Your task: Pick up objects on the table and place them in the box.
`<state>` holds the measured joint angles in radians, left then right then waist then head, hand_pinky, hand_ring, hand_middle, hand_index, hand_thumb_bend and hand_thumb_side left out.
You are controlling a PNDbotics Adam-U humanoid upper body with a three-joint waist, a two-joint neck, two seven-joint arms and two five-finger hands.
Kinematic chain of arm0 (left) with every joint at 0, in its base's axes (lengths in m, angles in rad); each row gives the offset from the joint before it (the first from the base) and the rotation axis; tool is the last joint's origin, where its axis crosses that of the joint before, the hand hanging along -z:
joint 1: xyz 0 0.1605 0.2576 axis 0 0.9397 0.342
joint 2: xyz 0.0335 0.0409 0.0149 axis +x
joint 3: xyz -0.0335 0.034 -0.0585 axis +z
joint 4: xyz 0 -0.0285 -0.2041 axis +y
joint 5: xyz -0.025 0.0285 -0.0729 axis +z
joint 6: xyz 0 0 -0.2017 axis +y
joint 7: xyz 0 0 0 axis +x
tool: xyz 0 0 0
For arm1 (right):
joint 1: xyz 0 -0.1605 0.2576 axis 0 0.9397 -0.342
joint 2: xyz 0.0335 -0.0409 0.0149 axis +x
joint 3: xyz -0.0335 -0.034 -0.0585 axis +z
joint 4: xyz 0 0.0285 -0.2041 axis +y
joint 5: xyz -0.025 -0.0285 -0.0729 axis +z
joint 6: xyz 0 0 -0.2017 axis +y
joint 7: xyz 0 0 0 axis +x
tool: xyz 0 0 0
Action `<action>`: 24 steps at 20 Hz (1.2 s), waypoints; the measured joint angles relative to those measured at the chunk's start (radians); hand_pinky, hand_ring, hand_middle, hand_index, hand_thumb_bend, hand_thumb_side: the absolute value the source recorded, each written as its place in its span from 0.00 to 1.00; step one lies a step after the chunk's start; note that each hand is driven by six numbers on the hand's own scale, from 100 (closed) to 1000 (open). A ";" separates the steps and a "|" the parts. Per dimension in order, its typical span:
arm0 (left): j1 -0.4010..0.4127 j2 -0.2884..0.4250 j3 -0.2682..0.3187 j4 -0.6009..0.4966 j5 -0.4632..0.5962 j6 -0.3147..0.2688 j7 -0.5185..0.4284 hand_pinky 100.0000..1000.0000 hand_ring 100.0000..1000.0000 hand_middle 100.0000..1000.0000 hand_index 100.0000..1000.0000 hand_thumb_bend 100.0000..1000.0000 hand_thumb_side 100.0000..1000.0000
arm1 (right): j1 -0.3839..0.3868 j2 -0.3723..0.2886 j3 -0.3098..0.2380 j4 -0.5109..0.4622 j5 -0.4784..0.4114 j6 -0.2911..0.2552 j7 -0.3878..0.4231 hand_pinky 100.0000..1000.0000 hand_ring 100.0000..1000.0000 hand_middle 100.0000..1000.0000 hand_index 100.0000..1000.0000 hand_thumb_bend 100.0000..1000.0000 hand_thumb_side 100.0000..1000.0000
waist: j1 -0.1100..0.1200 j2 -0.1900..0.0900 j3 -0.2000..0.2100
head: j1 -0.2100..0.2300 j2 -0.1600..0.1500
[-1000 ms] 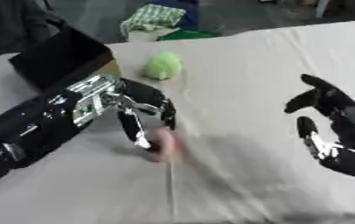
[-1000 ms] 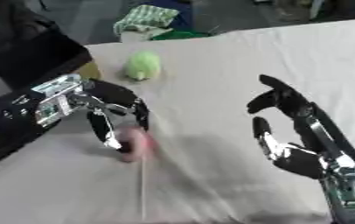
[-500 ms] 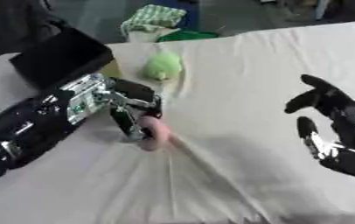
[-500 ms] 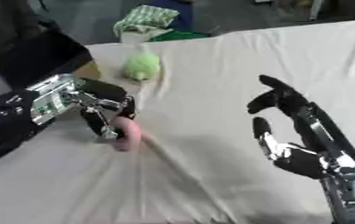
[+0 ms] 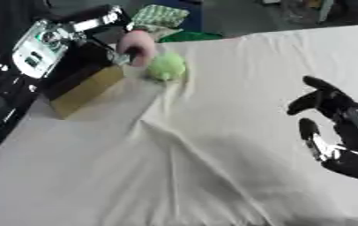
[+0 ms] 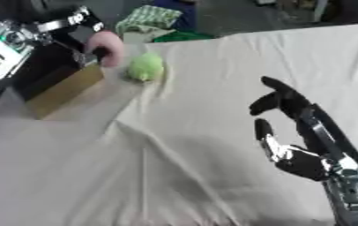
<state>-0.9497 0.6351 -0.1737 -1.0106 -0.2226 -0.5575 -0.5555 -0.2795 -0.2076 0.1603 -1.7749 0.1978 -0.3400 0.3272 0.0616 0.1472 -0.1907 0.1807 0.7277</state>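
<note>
a wrinkled pale cloth covers the table (image 5: 213,167), with dark floor and a heap of green checked fabric (image 5: 160,15) beyond its far edge. the box (image 5: 82,84), dark with a tan side wall, sits at the table's far left corner.

a second ago the left hand (image 5: 97,31) was low over the middle of the cloth, closing on a pink object (image 5: 134,42); half a second ago it had the thing pinched and was starting to lift. now the arm has swung up and to the left, and the pink object hangs above the near edge of the box, just beside the green object (image 5: 166,67), with the fingers curled round it. the pick is done and the carry is nearly over; what seems left for this piece is to move fully over the opening and let go.

the green object still lies on the cloth near the box, untouched, so it looks like the next thing to collect.

the right hand (image 6: 298,132) rests idle at the lower right, fingers spread and relaxed, holding nothing, unchanged across the second.
</note>
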 measured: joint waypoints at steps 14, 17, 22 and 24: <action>-0.072 -0.069 0.346 0.294 -0.788 -0.080 0.206 0.64 0.48 0.34 0.50 0.00 0.14 | 0.007 0.008 -0.004 0.002 0.003 0.001 -0.004 0.80 0.62 0.60 1.00 0.00 0.41 | -0.001 0.007 -0.006 | 0.000 -0.008; -0.072 -0.077 0.382 0.339 -0.892 0.023 0.314 0.63 0.47 0.34 0.50 0.00 0.14 | 0.007 0.008 -0.006 0.002 0.003 0.003 -0.005 0.80 0.62 0.59 1.00 0.00 0.41 | -0.001 0.008 -0.006 | 0.000 -0.009; -0.067 -0.080 0.434 0.390 -0.936 0.203 0.471 0.63 0.47 0.37 0.55 0.00 0.15 | 0.007 0.009 -0.006 0.002 0.003 0.003 -0.006 0.80 0.62 0.59 1.00 0.00 0.41 | -0.002 0.010 -0.006 | 0.000 -0.013; -0.060 -0.079 0.447 0.408 -0.936 0.262 0.511 0.64 0.49 0.40 0.59 0.00 0.15 | 0.007 0.009 -0.006 0.003 0.003 0.003 -0.006 0.80 0.62 0.59 1.00 0.00 0.41 | -0.001 0.011 -0.006 | 0.001 -0.015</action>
<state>-1.0094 0.5558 0.2734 -0.6026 -1.1586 -0.2958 -0.0442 -0.2723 -0.1990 0.1540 -1.7723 0.2009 -0.3370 0.3216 0.0604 0.1577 -0.1971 0.1812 0.7122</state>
